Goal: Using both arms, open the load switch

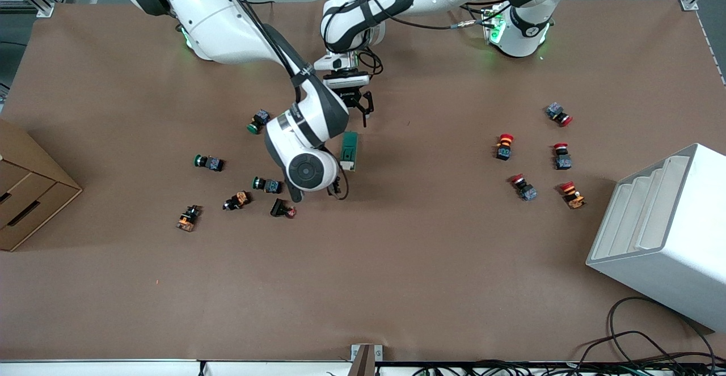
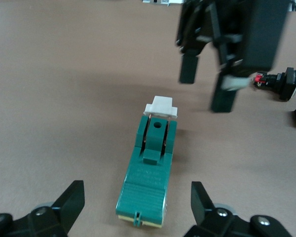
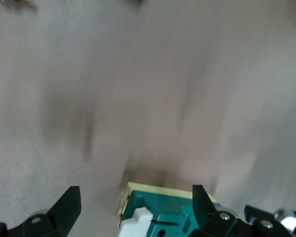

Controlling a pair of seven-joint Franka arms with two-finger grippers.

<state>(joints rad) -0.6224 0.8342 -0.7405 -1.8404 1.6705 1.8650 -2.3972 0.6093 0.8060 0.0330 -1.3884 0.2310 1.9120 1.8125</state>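
both spread wide, empty: left claw [image 2: 137, 205] over load switch [image 1: 349, 150] lying on bench [image 1: 397, 262], right claw [image 2: 207, 91] over its white-lever end.

Brown table [image 1: 397, 285], cardboard drawers [image 1: 28, 189] — white stepped rack [image 1: 663, 234], grey floor

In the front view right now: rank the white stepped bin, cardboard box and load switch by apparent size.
1. white stepped bin, largest.
2. cardboard box, though the frame edge crops it, so its full size is unknown.
3. load switch, clearly smallest.
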